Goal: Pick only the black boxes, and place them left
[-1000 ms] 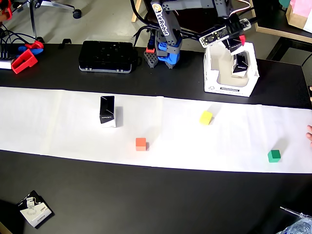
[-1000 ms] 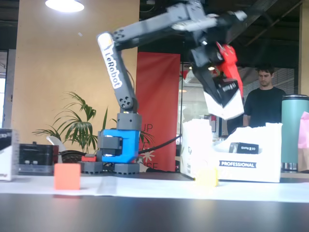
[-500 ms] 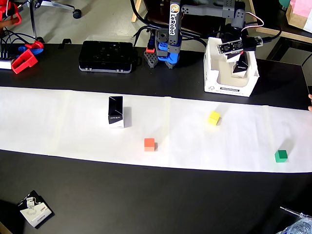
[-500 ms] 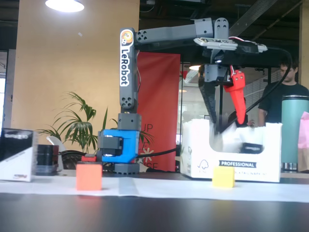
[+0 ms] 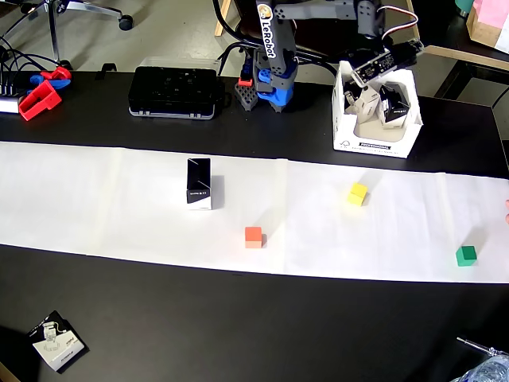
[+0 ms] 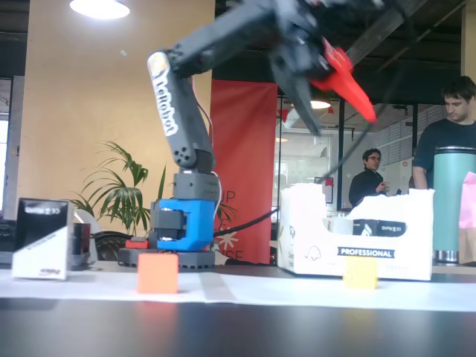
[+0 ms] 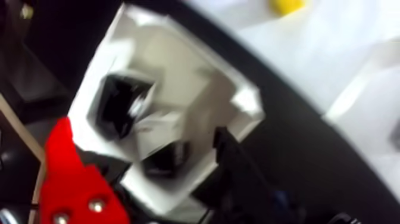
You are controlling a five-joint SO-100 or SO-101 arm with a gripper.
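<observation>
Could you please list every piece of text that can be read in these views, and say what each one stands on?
"LeRobot": on the arm, in the overhead and fixed views.
"PROFESSIONAL": on the white carton, front wall.
White print on the black box on the paper: too small to read.
Wrist view: too blurred, nothing legible.

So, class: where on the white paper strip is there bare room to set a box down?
Free: the paper left of the black box, and between the yellow cube and green cube. Crowded: the white carton.
</observation>
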